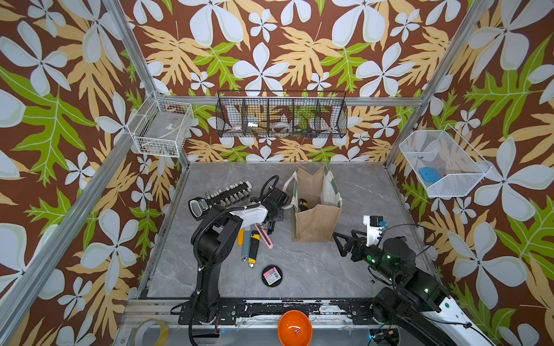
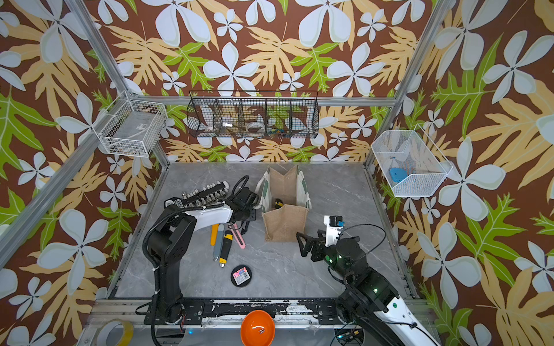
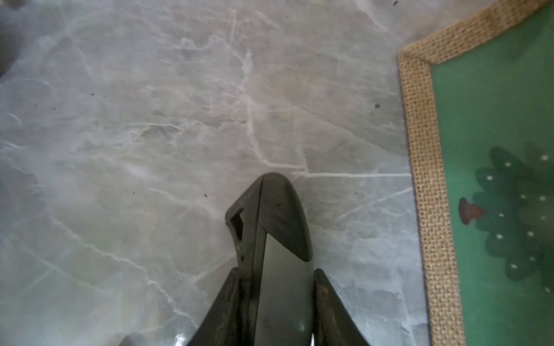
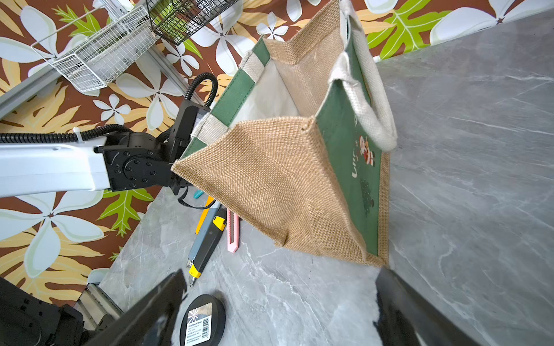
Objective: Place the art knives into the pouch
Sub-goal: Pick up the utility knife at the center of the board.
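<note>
Left gripper (image 3: 275, 272) is pinching the art knife (image 3: 278, 227). In the left wrist view one finger sits tight against each side of the black and grey handle, and the handle's rounded end sticks out past the fingertips. The marble bench beneath it is blurred, so I cannot tell whether the knife is lifted or touching the bench. The green panel of the pouch (image 3: 494, 119) is just beside the knife, not touching it. In both top views the left wrist hides the held knife.

The pouch (image 1: 316, 224) (image 2: 284, 224) stands upright mid-bench, nearer the back edge, with its mouth open. A bagged knife (image 1: 303, 205) (image 2: 278, 204), black and yellow, is visible inside against the left wall.

Right gripper (image 1: 338, 244) (image 4: 280, 271) has its jaws spread wide and empty. It sits near the pouch's front right corner, apart from it, pointing at the burlap side.

Left of the pouch, partly under the left arm, four knives lie bunched together:
- orange knife (image 1: 240, 236)
- grey knife (image 1: 245, 242)
- yellow-black knife (image 1: 254, 247)
- pink knife (image 1: 264, 236), nearest the pouch

A round black tin (image 1: 272, 276) (image 4: 204, 322) sits toward the front edge, apart from the knives. A socket rail (image 1: 221, 197) lies toward the bench's back left. An orange bowl (image 1: 294, 328) and a tape roll (image 1: 154, 331) sit on the frame beyond the front edge.
</note>
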Robot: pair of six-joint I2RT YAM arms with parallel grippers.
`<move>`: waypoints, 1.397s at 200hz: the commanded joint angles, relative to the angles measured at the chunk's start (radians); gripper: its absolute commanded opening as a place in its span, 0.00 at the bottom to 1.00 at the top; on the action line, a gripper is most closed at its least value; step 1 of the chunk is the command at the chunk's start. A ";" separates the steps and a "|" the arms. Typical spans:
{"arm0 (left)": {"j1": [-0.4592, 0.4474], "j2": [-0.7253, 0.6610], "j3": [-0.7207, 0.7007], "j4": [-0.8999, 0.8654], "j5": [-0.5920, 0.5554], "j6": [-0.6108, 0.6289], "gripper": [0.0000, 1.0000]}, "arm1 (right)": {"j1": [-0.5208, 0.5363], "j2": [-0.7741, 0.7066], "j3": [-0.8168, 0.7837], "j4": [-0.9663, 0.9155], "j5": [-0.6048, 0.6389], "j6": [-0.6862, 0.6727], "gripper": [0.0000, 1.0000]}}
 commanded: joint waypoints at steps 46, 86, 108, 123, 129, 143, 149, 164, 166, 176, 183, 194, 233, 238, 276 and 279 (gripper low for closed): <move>0.002 -0.064 -0.018 -0.060 0.028 0.011 0.27 | 0.000 0.017 0.015 0.048 0.001 0.006 0.99; 0.002 -0.158 -0.091 0.029 -0.019 0.003 0.25 | 0.001 0.054 0.037 0.099 0.000 0.014 0.99; 0.002 -0.190 -0.092 0.025 -0.018 0.002 0.25 | 0.001 0.055 0.039 0.150 0.004 0.007 0.99; 0.002 -0.210 -0.094 0.012 -0.025 0.002 0.25 | 0.001 0.061 0.044 0.170 0.008 -0.006 0.99; 0.002 -0.218 -0.095 0.008 -0.025 0.003 0.25 | 0.001 0.067 0.049 0.172 0.012 -0.011 0.99; 0.002 -0.238 -0.094 -0.008 -0.032 0.007 0.25 | 0.000 0.085 0.065 0.172 0.016 -0.025 0.99; 0.002 -0.246 -0.093 -0.017 -0.038 0.009 0.25 | 0.001 0.094 0.072 0.172 0.016 -0.029 0.99; 0.002 -0.271 -0.094 -0.035 -0.063 0.012 0.25 | 0.001 0.105 0.083 0.174 0.014 -0.032 0.99; 0.002 -0.275 -0.094 -0.036 -0.070 0.013 0.25 | 0.000 0.106 0.083 0.175 0.014 -0.033 0.99; 0.002 -0.292 -0.097 -0.045 -0.097 0.014 0.25 | 0.000 0.109 0.083 0.182 0.013 -0.034 0.99; 0.001 -0.304 -0.097 -0.052 -0.115 0.013 0.25 | 0.001 0.109 0.080 0.188 0.013 -0.033 0.99; 0.004 -0.321 -0.096 -0.065 -0.135 0.015 0.25 | 0.001 0.111 0.075 0.195 0.018 -0.031 0.99; 0.002 -0.373 -0.070 -0.123 -0.168 0.027 0.25 | 0.001 0.113 0.066 0.194 0.019 -0.017 0.99; 0.003 -0.382 -0.064 -0.131 -0.170 0.027 0.25 | 0.001 0.110 0.065 0.194 0.019 -0.017 0.99; 0.001 -0.473 -0.003 -0.172 -0.132 0.022 0.24 | 0.000 0.107 0.064 0.202 0.016 -0.018 0.99; 0.001 -0.480 0.003 -0.174 -0.129 0.021 0.24 | 0.000 0.108 0.064 0.203 0.014 -0.019 0.99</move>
